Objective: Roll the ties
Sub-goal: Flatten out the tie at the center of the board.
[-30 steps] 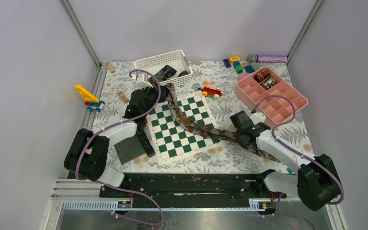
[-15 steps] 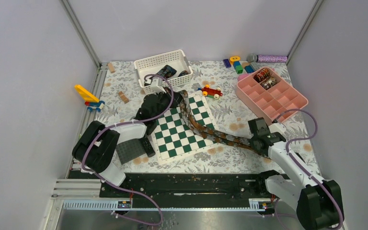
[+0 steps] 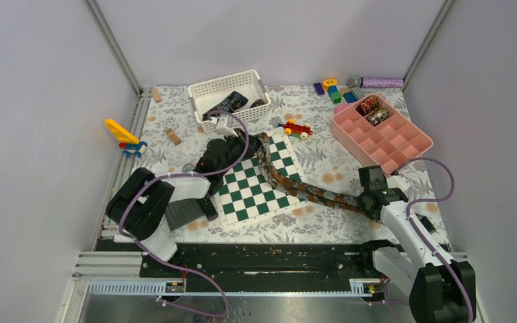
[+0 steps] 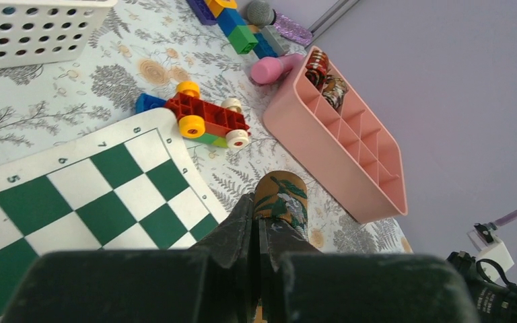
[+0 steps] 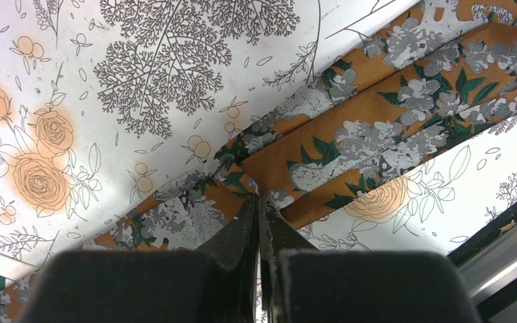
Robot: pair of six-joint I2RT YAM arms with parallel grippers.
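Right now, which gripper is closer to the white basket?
Left. The left gripper is just in front of the white basket, by the far edge of the chessboard; the right gripper is well away, toward the near right.

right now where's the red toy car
In the top view the red toy car sits toward the far side, just past the chessboard's far corner, between the white basket and the pink tray.
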